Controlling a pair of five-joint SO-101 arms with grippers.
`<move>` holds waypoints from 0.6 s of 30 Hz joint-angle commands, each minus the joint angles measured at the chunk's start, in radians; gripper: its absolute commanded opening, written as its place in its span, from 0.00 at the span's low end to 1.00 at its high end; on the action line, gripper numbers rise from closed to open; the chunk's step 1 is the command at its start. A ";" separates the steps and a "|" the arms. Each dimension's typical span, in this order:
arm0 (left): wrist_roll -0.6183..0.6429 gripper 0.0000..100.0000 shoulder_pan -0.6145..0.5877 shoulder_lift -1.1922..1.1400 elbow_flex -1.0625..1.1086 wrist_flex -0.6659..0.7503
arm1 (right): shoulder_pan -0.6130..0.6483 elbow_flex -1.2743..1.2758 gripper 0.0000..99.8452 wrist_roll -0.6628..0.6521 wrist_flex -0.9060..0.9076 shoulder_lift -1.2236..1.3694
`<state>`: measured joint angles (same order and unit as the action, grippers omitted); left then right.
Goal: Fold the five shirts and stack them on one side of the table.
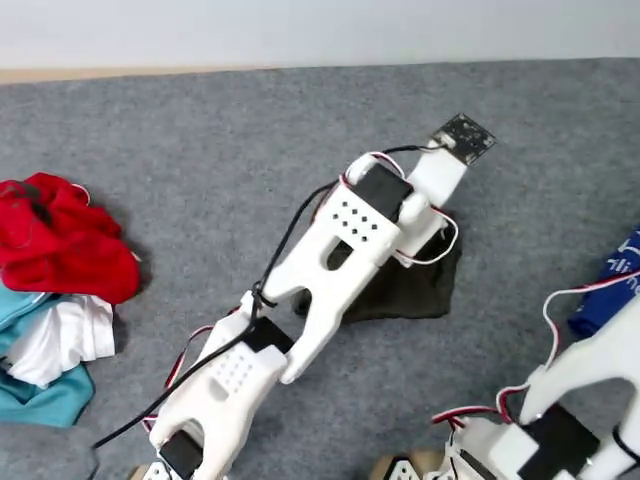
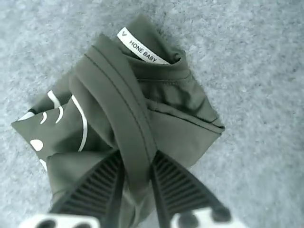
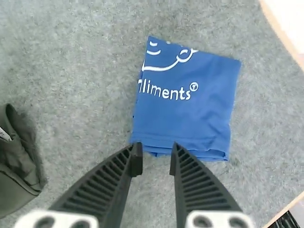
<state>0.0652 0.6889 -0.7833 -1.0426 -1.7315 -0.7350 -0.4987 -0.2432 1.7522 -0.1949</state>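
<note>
A dark olive shirt (image 2: 180,128) lies bunched on the grey table, under the left arm in the high view (image 1: 425,285). My left gripper (image 2: 137,164) is shut on a raised fold of it, near the collar with its white label. A folded blue shirt (image 3: 190,104) with white print lies flat at the table's right edge (image 1: 612,272). My right gripper (image 3: 156,159) hovers part open high above the table, with nothing between the fingers. The olive shirt's edge (image 3: 14,166) also shows in the right wrist view.
A heap of unfolded shirts sits at the table's left side: a red one (image 1: 60,240) on top, white (image 1: 65,340) and teal (image 1: 45,395) below. The grey felt table (image 1: 200,150) has bare room at the back and between the heaps.
</note>
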 commanded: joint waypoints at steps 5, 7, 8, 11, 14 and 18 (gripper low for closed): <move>0.009 0.08 0.028 -0.051 -0.130 -0.020 | -0.002 0.051 0.11 -0.011 0.042 -0.056; 0.011 0.15 0.032 -0.049 -0.147 -0.020 | 0.021 0.097 0.11 -0.011 0.042 -0.059; 0.011 0.17 0.034 -0.043 -0.157 -0.020 | 0.030 0.114 0.11 -0.011 0.042 -0.059; 0.005 0.19 0.025 -0.018 -0.183 -0.021 | 0.058 0.127 0.11 -0.011 0.042 -0.059; 0.003 0.19 -0.021 0.026 -0.183 -0.023 | 0.105 0.127 0.11 -0.008 0.041 -0.059; -0.021 0.19 -0.106 0.072 -0.183 -0.023 | 0.171 0.127 0.11 -0.005 0.039 -0.058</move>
<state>0.0637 0.6444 -0.8032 -1.1899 -1.7331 -0.6153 -0.3667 -0.2432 1.7522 -0.2163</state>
